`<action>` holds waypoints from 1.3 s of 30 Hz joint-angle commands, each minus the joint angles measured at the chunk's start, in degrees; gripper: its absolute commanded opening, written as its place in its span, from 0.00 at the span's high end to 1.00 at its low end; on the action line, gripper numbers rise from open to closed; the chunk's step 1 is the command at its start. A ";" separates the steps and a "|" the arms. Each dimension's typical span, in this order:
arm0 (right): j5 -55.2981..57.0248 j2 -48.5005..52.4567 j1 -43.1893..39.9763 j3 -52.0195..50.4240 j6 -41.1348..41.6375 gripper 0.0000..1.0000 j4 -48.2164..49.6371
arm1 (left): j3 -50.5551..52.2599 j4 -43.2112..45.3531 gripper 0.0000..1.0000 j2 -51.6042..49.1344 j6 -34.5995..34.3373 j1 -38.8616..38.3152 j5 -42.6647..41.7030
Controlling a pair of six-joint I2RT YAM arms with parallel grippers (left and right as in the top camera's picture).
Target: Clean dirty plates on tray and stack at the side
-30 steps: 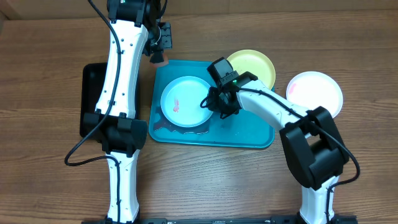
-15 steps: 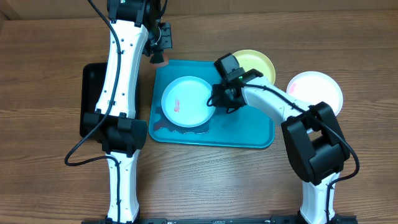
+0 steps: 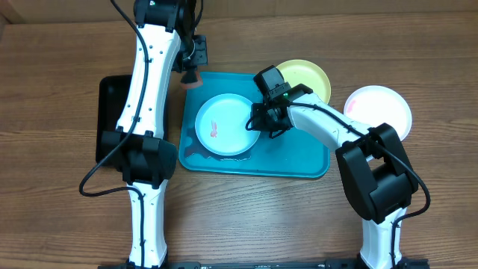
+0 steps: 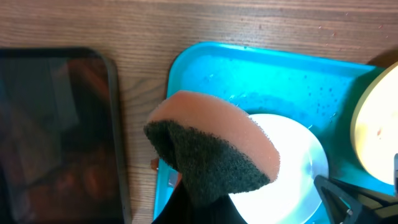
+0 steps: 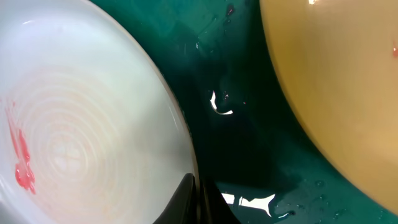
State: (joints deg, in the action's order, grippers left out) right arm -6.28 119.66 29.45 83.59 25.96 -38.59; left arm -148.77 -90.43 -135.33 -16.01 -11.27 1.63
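left tool point(image 3: 192, 71) clenched on sponge point(image 4: 211, 149), above upper left corner of tray point(image 3: 293, 158); right tool point(image 3: 260, 124) pinched shut at right edge of blue-rimmed plate point(image 3: 224, 119).

Overhead feed is bright and even, lit from above. The arms drop only soft, short shadows on the wooden table point(image 3: 60, 217), and it's crisp right to the corners. Left wrist: the sponge point(image 4: 211, 149) takes up the lower middle of my view, slightly soft. The blue-rimmed plate point(image 4: 298, 168) under it is blown out to flat white, and the black tray point(image 4: 56, 124) gives a murky reddish reflection. Right wrist is dim: the tray point(image 5: 236, 149) reads dark teal with hard white glints off the water, and the yellow plate point(image 5: 336, 81) looks ochre and blurred.
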 commanded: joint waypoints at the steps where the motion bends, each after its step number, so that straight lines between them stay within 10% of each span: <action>1: -0.39 0.13 0.20 1.53 2.43 0.96 -0.35 | 2.10 0.85 0.96 0.42 0.81 -1.09 -2.71; 39: -0.39 0.15 -0.98 0.74 2.54 0.96 -1.22 | 40.74 21.11 0.95 0.44 -8.24 -8.81 1.92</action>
State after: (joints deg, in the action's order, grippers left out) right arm -7.33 119.66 29.17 83.59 28.47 -39.66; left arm -110.17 -68.95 -134.41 -26.61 -20.14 6.22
